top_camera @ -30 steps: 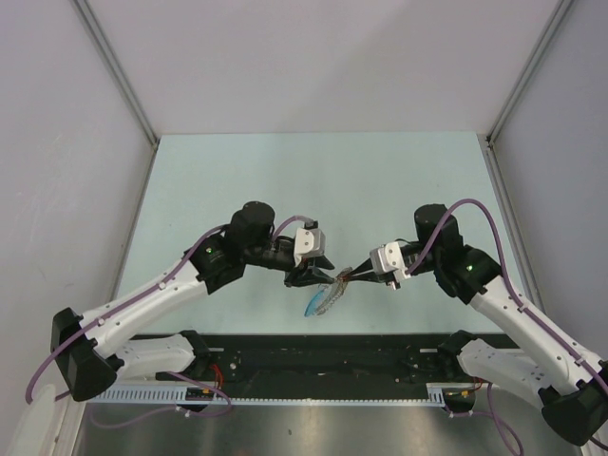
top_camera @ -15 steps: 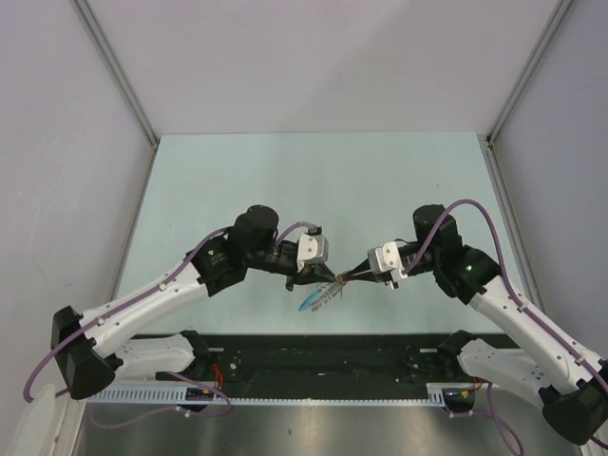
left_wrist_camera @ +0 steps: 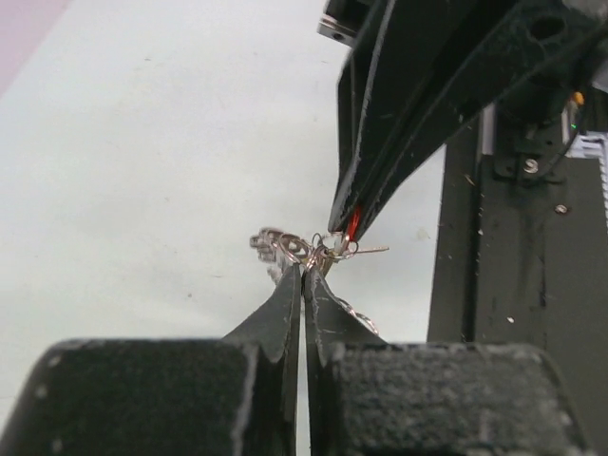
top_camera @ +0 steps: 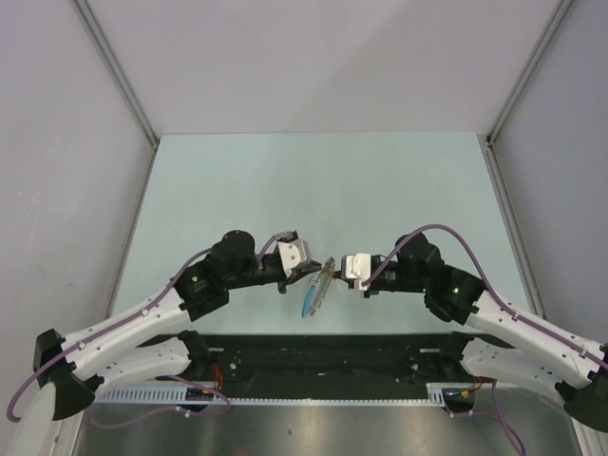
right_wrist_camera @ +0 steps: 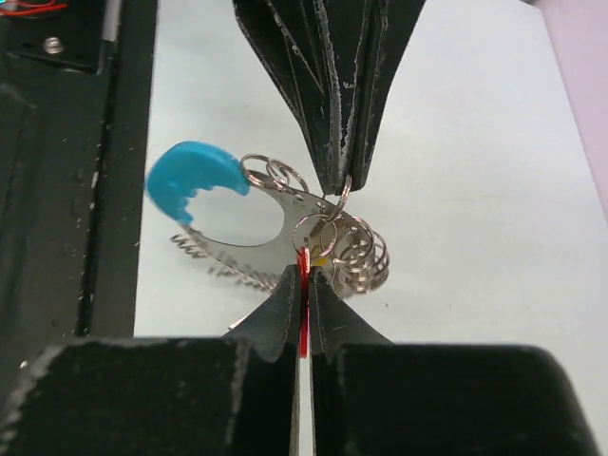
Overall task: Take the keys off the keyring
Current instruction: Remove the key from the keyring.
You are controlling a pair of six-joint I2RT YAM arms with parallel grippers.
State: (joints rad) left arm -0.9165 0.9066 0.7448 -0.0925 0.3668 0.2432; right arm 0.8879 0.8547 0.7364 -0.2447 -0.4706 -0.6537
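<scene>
Right wrist view: the right gripper (right_wrist_camera: 304,283) is pinched fully closed on the red head of the key (right_wrist_camera: 303,318), and the opposing left gripper (right_wrist_camera: 339,179) is likewise closed, tip-first, on a small ring of the keyring (right_wrist_camera: 285,207). The keyring, its blue arc (right_wrist_camera: 193,180) toward the arm bases, is held between both tips over the table (right_wrist_camera: 456,142), near the front edge.

At lower centre, the black right end effector (right_wrist_camera: 304,285) pinches a thin red-headed key (right_wrist_camera: 303,264). From the top edge, the black left end effector (right_wrist_camera: 339,180) clamps the silvery ringed keyring (right_wrist_camera: 285,204), whose bright blue arc sits at centre left.
</scene>
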